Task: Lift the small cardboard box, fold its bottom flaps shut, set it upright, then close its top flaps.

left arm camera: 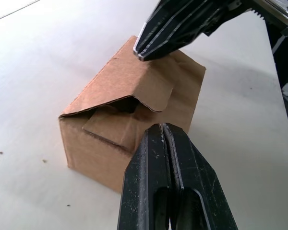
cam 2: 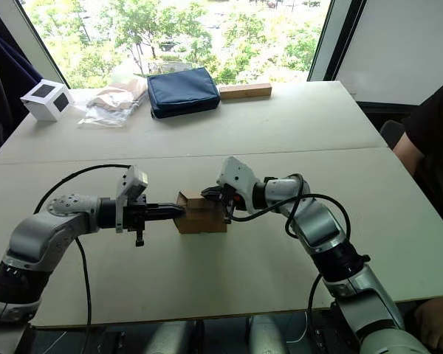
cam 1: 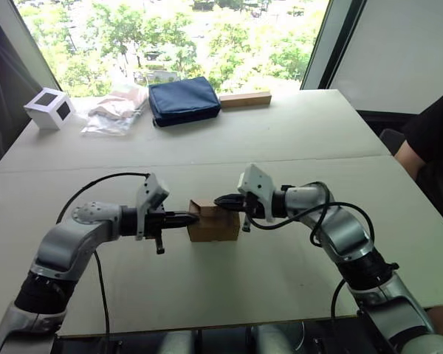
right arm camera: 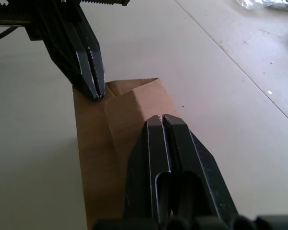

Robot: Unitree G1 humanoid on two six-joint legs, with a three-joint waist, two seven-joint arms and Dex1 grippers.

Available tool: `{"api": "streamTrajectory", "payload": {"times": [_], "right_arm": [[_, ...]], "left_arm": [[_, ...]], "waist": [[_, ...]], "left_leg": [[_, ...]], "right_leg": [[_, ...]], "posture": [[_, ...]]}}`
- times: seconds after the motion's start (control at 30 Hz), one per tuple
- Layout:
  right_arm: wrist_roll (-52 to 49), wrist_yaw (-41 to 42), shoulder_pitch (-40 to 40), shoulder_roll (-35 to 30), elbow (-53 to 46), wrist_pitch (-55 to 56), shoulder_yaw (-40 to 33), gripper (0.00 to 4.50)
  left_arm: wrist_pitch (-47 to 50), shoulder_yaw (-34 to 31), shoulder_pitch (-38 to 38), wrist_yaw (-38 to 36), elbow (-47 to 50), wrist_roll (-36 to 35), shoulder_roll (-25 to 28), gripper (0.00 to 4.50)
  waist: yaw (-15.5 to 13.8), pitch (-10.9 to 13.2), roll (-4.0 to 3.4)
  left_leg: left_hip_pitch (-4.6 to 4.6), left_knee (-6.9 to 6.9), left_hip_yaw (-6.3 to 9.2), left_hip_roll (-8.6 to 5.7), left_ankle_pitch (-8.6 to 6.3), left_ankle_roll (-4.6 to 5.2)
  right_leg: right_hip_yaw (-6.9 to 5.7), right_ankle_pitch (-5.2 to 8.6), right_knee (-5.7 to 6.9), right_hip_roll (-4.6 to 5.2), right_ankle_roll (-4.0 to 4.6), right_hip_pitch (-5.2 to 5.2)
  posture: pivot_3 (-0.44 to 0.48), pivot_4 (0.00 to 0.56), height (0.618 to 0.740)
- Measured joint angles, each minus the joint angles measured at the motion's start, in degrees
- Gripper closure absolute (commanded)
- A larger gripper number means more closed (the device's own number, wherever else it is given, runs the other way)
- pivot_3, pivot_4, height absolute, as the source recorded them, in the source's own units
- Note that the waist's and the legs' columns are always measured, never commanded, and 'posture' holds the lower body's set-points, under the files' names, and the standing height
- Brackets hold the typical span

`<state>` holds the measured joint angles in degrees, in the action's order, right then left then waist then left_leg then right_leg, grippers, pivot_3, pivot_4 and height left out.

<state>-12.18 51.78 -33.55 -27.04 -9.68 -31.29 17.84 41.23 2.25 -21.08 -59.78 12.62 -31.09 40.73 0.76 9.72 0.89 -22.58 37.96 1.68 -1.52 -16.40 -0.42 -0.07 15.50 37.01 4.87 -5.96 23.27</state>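
cardboard sits near the middle of the pale worktop point(cam 1: 295, 140): the small cardboard box point(cam 1: 214, 223) rests there between the two arms, its top flaps point(left arm camera: 134, 103) folded down loosely, one with an angled corner lying over another and a dark gap showing under it. the left end effector point(cam 1: 194, 217) comes in from the left with its two black fingers pressed together, holding nothing, the tip at the box's upper left edge (touching it or only just beside it, hard to say). the right end effector point(cam 1: 220, 200) reaches in from the right, fingers likewise closed on nothing, its tip over the top of the box near the far edge. in the right wrist view the closed fingers point(right arm camera: 168, 158) lie along the box's top with the other arm's tip at the opposite corner. at the far left of the worktop stands a white cube point(cam 1: 50, 108) with black squares, beside it a clear plastic bag point(cam 1: 117, 109), then a dark blue pouch point(cam 1: 183, 100) and a long wooden block point(cam 1: 245, 99). a person's arm point(cam 1: 412, 156) shows at the right edge.
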Motion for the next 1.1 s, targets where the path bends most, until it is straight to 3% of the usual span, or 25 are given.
{"api": "streamTrajectory", "payload": {"times": [0.23, 0.53, 0.83, 1.1], "right_arm": [[0.1, 0.1, 0.2, 0.0, -0.4, -0.8, 0.0, 4.5], [-0.1, 0.2, 0.9, 0.0, -1.7, -0.9, -0.2, 4.5], [-3.8, 0.7, 3.7, -0.5, -8.6, -3.2, -1.5, 4.5], [-2.5, 0.3, 4.6, -1.0, -9.0, -2.7, 1.2, 4.5]], "left_arm": [[0.9, -3.6, -5.3, 1.5, -3.1, -3.2, -1.8, 4.48], [-6.4, 1.8, -9.4, 4.7, -14.2, 4.5, -9.4, 4.48], [-8.3, 2.9, -10.2, 4.3, -16.0, 6.1, -10.4, 4.48], [-6.9, 2.4, -10.0, 4.8, -15.4, 5.2, -10.5, 4.48]], "waist": [[-0.2, 0.0, 0.0], [-0.1, 0.0, 0.02], [-0.1, 0.0, 0.02], [-0.1, 0.0, 0.02]], "left_leg": [[0.01, 0.0, 0.01, -0.03, 0.0, 0.0], [-0.01, 0.0, -0.01, -0.02, 0.01, -0.01], [-0.01, 0.0, 0.0, -0.02, 0.0, 0.0], [-0.01, 0.01, 0.0, -0.01, 0.0, 0.0]], "right_leg": [[-0.01, 0.0, 0.0, -0.08, 0.0, -0.03], [0.0, 0.0, 0.0, -0.16, -0.01, 0.01], [0.0, 0.0, -0.01, -0.15, -0.01, 0.0], [0.0, 0.0, 0.0, -0.15, -0.01, 0.0]], "posture": [[0.0, 0.15, 0.737], [0.0, 0.15, 0.737], [0.0, 0.15, 0.737], [0.0, 0.15, 0.737]]}}
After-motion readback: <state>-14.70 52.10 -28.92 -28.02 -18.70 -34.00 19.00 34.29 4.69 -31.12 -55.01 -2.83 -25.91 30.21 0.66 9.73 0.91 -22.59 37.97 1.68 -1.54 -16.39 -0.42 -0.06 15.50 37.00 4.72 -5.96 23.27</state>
